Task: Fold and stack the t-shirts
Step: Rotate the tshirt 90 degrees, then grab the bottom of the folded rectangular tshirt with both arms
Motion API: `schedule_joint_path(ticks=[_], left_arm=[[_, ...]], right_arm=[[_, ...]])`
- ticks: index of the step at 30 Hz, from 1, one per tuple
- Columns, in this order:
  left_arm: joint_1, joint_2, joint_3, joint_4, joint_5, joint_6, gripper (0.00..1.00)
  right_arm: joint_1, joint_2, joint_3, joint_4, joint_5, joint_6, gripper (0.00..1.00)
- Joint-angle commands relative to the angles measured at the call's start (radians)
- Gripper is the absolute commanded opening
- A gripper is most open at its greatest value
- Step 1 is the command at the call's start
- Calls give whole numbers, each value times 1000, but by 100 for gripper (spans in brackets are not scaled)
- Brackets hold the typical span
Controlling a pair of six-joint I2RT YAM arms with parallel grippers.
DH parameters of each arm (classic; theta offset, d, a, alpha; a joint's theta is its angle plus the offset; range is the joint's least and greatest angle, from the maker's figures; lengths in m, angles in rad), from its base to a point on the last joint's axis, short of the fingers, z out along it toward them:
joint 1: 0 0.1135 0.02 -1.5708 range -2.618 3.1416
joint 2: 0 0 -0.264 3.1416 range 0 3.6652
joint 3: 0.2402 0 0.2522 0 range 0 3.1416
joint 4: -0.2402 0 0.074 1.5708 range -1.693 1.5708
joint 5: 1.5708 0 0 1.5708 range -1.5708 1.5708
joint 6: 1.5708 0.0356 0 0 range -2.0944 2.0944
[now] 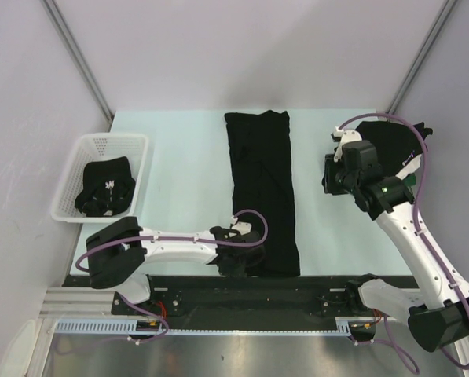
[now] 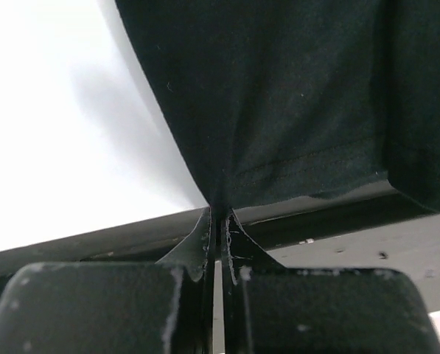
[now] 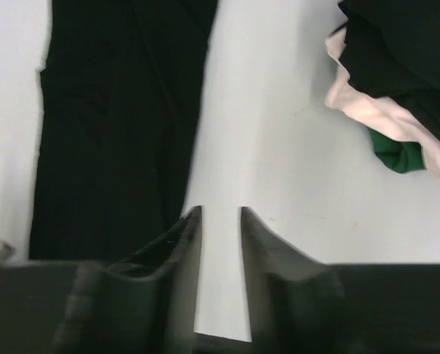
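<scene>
We are clamping the left tool (image 2: 218, 220) on the near hem of the black t-shirt (image 1: 261, 184) lying along the surface (image 1: 187, 157); right tool (image 3: 220, 215) is hanging part-open, empty. We are planning an even, straight lift.

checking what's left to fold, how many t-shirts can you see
5 at least: long black shirt mid-table, hem pinched by left gripper; crumpled black shirt in basket; top black shirt, white shirt, green shirt piled back right. More may hide there.
</scene>
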Motion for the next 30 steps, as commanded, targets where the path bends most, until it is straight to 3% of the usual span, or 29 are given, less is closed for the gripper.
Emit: schedule_joint_path(ticks=[1, 2, 13, 30], left_arm=[[-18, -41, -12, -97, -14, -36, 0], [-19, -40, -5, -104, -12, -36, 0], [-42, -23, 69, -126, -22, -44, 0], [-42, 0, 96, -103, -35, -21, 3]], right_arm=[[-11, -15, -35, -7, 42, 8, 42], [-19, -3, -38, -13, 21, 10, 45], [-32, 5, -212, -27, -283, 151, 48], [70, -156, -445, -81, -361, 454, 54]])
